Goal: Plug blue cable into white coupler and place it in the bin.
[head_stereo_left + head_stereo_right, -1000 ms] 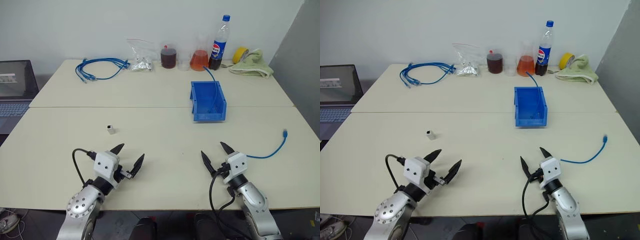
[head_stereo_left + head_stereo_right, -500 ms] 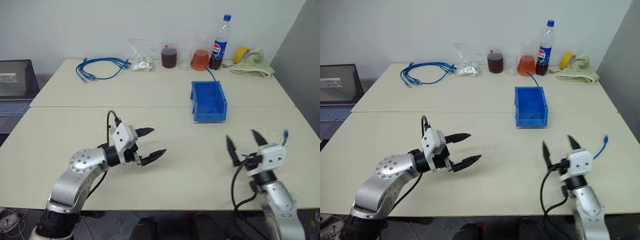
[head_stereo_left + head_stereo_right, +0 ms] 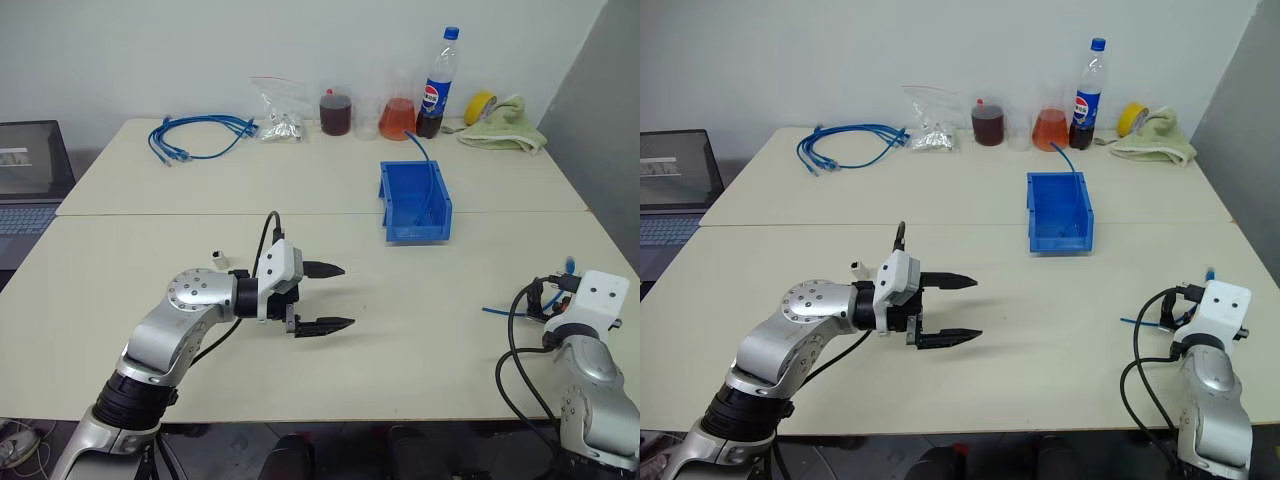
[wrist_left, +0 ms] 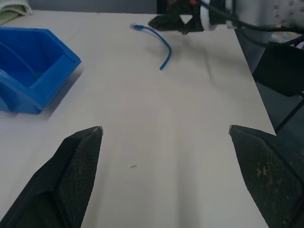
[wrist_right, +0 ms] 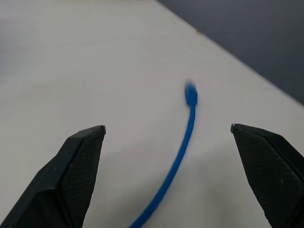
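A: Left end effector (image 3: 332, 297) first. What have you got?

B: You've got it wide open, holding nothing, hovering over the middle of the desk (image 3: 150, 195) with its black fingers (image 4: 78, 164) pointing toward the robot's right. The white coupler (image 3: 218, 259) sits on the desk just behind that arm, near its elbow side, untouched.

A: And the right end effector (image 5: 168, 178)?

B: Wide too, empty. You see both fingertips spread in the right wrist view, with the blue cable (image 5: 178, 161) lying on the desk between and ahead of them, plug end farther out. In the head views the right hand sits at the desk's right edge, and the cable curves out from just beside it, apart from the fingers as far as you can tell.

A: The bin (image 3: 414, 203)?

B: Blue, open top, on the desk across the centre seam, right of the middle, well apart from both hands. One blue cable strand leans up out of its back corner.

A: Farther out?

B: Back edge of the desk: coiled bundle of blue cables (image 3: 196, 137), clear bag of small parts (image 3: 280, 112), two flasks of dark and orange liquid, a cola bottle (image 3: 439, 72), yellow tape roll and a green cloth (image 3: 506, 127). Laptop (image 3: 30, 175) at the left.
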